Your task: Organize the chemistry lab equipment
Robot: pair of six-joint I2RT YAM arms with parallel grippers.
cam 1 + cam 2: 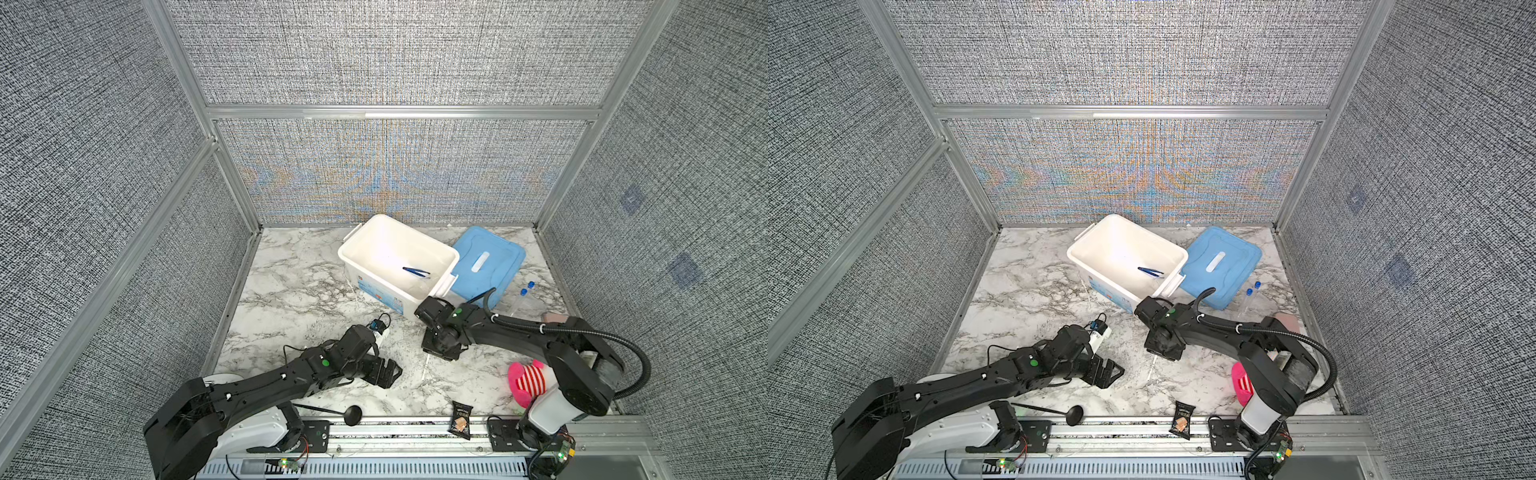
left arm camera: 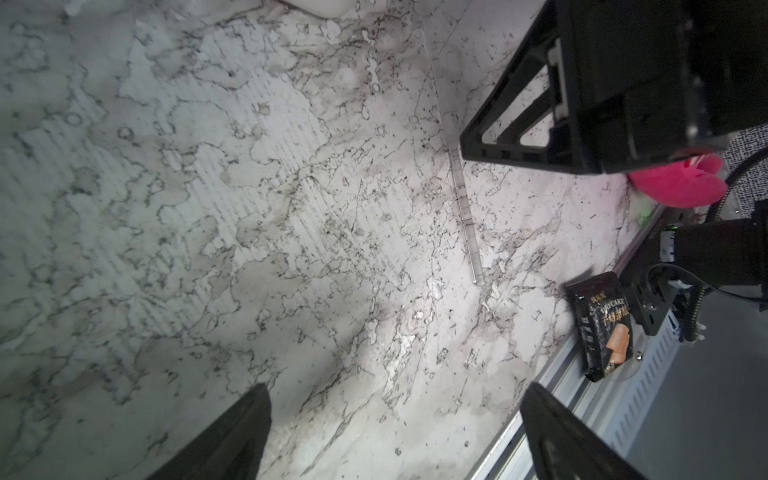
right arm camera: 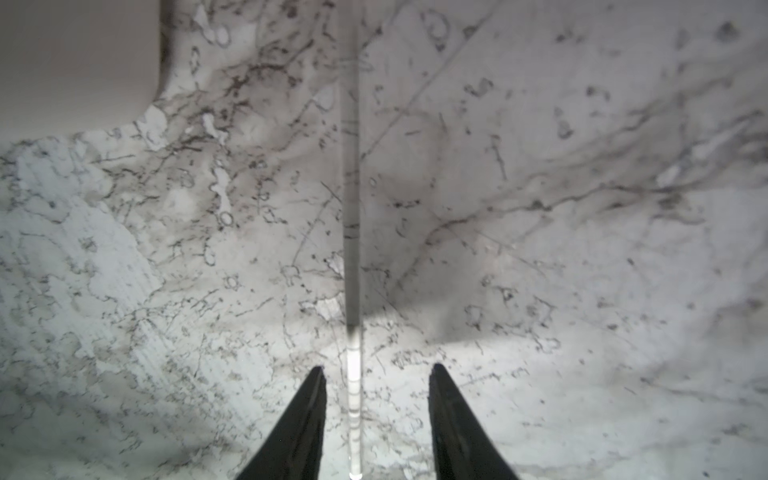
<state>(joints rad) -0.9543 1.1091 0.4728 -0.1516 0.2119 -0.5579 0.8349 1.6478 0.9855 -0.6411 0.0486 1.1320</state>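
Blue tweezers are lying in the bin; tubes are waiting at three o'clock. Right hand, open, is straddling the stick; left hand is gaping empty.

Bare counter left of white bin — free passage, bin and blue lid walling the back, plush toy and snack packet crowding front right, left arm and right arm spanning the centre — white stick flat between them.

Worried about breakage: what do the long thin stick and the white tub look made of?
The thin stick looks clear or translucent with dark graduation rings, so glass or hard plastic; which one cannot be told. The white tub is probably moulded plastic: opaque, smooth, slightly glossy, with rounded corners and a printed label.
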